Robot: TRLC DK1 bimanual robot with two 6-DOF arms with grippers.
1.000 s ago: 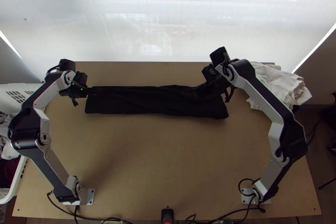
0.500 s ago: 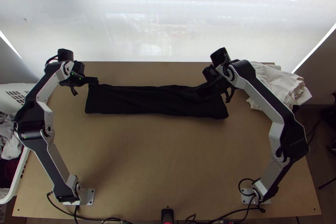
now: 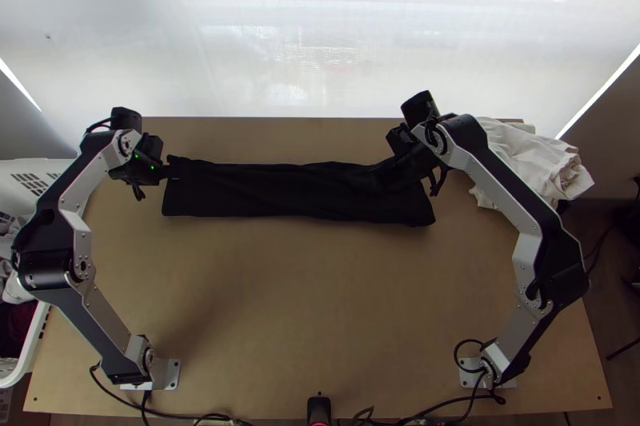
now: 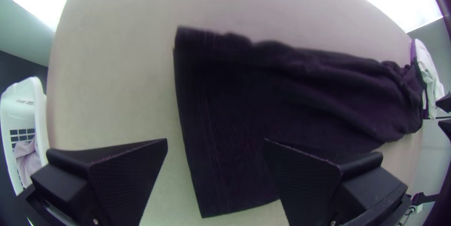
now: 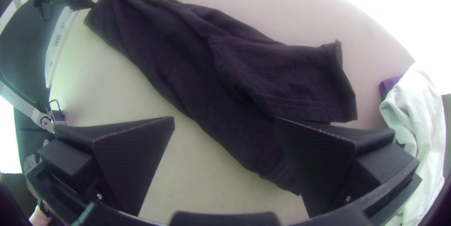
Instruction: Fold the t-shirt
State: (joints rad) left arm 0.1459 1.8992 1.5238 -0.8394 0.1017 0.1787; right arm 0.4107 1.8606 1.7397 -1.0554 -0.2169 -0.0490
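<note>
- One dark t-shirt (image 3: pixel 296 193): lying in a long narrow strip across the far half of the table (image 3: pixel 320 290), seemingly folded lengthwise, with what looks like a sleeve (image 5: pixel 305 78) jutting at the right-hand end.
- Spreading wide at the strip's left-hand end with the left gripper (image 4: pixel 216 140), pinching nothing.
- Spreading wide over the other end with the right gripper (image 5: pixel 225 118), likewise holding nothing.
- Risking a slipped fold by closing on the upper layer alone, or skewing the strip by tugging one end only.
- Risking a snag on the pale cloth (image 3: pixel 532 162) by swinging too far right.
- Hiding partly beneath the right gripper; merging dark layers past counting; leaving left-gripper contact impossible to tell.
- Running out of the top view at the white basket (image 3: pixel 34 346).
</note>
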